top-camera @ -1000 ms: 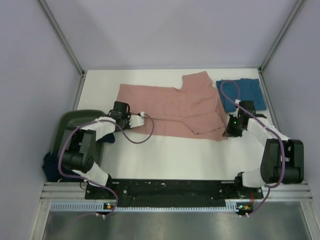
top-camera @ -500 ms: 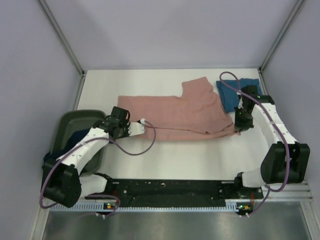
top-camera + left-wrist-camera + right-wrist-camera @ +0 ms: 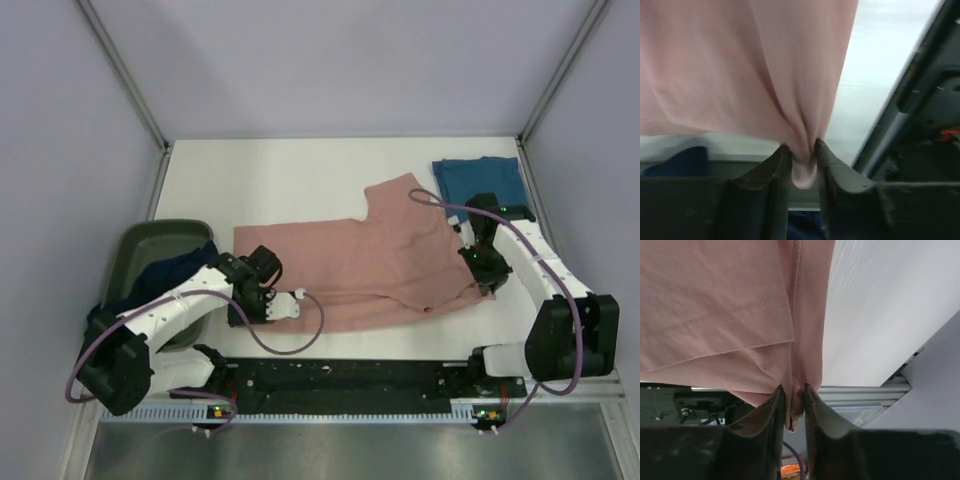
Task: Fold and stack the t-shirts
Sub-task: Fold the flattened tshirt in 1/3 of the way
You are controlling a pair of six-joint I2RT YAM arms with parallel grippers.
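- Across the table, I am seeing the pink tee lying spread in the middle, with its near edge drawn up into loose folds toward the arm bases.
- At the table's left edge the bin is holding the navy tee, which is bunched up and hanging over the bin's near side, apart from the pink one.
- In the far right corner the teal tee is lying flat in a neat rectangle, near the pink sleeve but not touching it as far as I can tell.
- My left gripper is pinching a gathered tuck of pink cloth at the near-left corner, jaws pressed together on it.
- My right gripper is clamping the stitched hem on the tee's right side, jaws closed on doubled layers.
- I am judging this cloth as light, limp and thin. It is draping straight off both grips, so it will sag and wrinkle between them unless I am moving the two arms in step.
- I am favouring the hem and seams as holds, since the stitched, doubled fabric gives the pads more to bite on. A single layer looks likely to slide out.
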